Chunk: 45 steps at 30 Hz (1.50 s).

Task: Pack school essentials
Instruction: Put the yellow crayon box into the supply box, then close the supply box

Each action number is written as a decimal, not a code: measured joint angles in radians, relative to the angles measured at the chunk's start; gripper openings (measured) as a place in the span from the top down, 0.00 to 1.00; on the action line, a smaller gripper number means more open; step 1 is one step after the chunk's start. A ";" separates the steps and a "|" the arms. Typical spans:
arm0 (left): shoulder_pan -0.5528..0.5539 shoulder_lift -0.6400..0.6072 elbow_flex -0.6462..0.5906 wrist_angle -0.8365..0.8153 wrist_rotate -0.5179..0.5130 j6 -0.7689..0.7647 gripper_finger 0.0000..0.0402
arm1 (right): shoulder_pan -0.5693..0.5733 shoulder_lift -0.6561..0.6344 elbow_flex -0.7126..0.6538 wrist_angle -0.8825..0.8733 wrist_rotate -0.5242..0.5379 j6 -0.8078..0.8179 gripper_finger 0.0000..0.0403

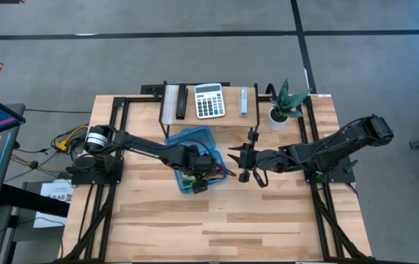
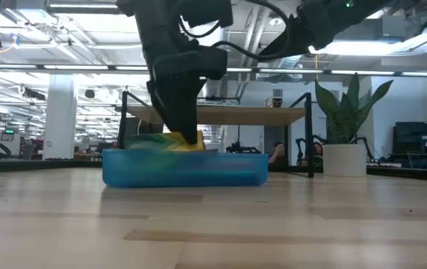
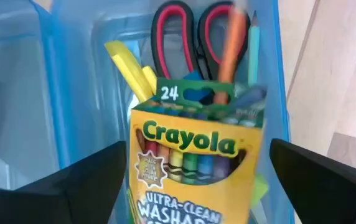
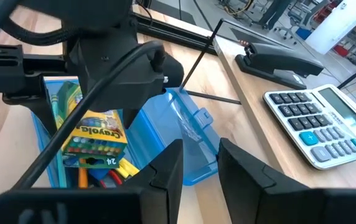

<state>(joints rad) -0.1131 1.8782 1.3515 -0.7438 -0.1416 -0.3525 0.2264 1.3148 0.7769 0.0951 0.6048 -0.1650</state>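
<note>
The left gripper (image 3: 193, 180) hangs low over the blue plastic case (image 1: 180, 139) near the middle of the table (image 1: 268, 227), fingers spread wide to either side of the crayon box (image 3: 193, 168), which looks to lie free inside, apparently just let go. To the right of it, toward the case's right end, sit the red-handled scissors (image 3: 187, 40), an orange pencil (image 3: 231, 43) and a teal pen (image 3: 253, 43). The right gripper (image 1: 243, 163) waits just beside the case, fingers (image 4: 246, 180) slightly apart and empty. The calculator (image 1: 209, 100) stays at the back edge.
</note>
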 joint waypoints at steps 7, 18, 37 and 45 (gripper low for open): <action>-0.015 0.000 0.108 -0.116 -0.080 0.046 0.03 | 0.000 0.000 0.000 -0.004 0.000 0.000 0.70; -0.144 -0.001 0.133 -0.161 -0.208 0.071 0.24 | 0.000 0.000 0.000 -0.032 0.000 0.007 0.70; -0.199 -0.442 -0.343 0.260 -0.326 -0.085 0.93 | -0.002 0.000 0.001 -0.028 -0.001 0.018 0.70; -0.235 -0.783 -0.731 0.814 -0.398 -0.045 0.99 | -0.053 0.000 0.001 -0.030 -0.006 0.072 0.70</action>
<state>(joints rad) -0.3486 1.0954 0.6209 0.0704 -0.5398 -0.3975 0.1737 1.3150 0.7776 0.0650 0.5987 -0.0931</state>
